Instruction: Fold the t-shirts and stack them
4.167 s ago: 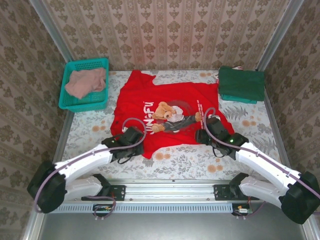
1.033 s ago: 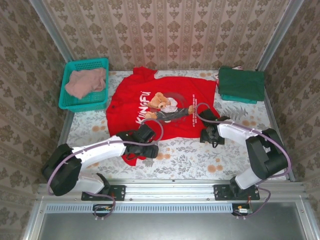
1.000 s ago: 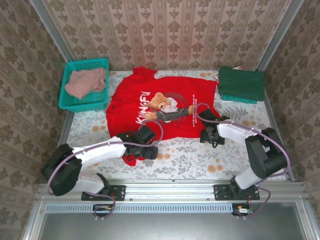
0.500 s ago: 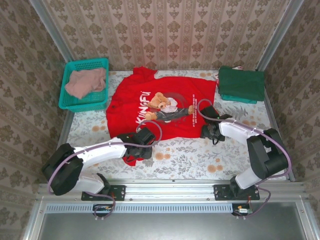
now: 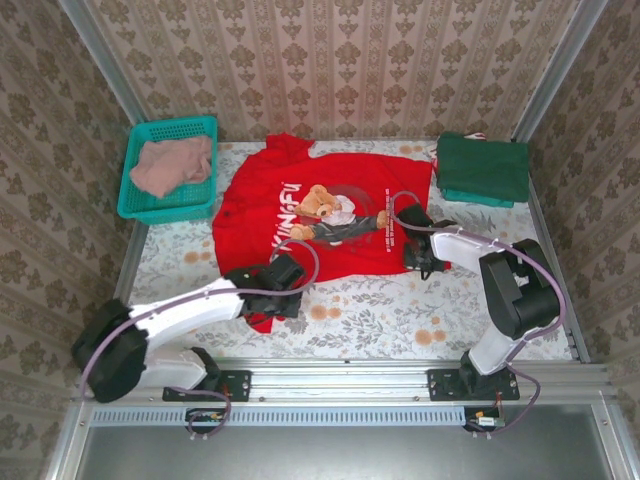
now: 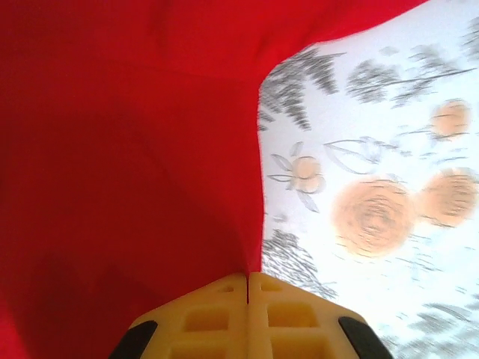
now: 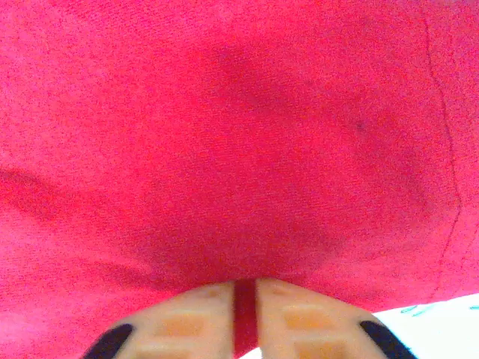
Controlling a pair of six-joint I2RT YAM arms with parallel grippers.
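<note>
Red t-shirt (image 5: 350, 255) reads "KUNGFU" in white beside a teddy-bear print (image 5: 325, 205).

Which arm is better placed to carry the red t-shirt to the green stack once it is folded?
Probably the right. The right claw is closing on the red t-shirt at the hem nearer the green stack. The left claw grips the opposite near corner, farther away.

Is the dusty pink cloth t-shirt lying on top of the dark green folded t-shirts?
No, the dusty pink t-shirt lies crumpled inside the teal plastic mesh basket at the far left, apart from the dark green stack.
</note>
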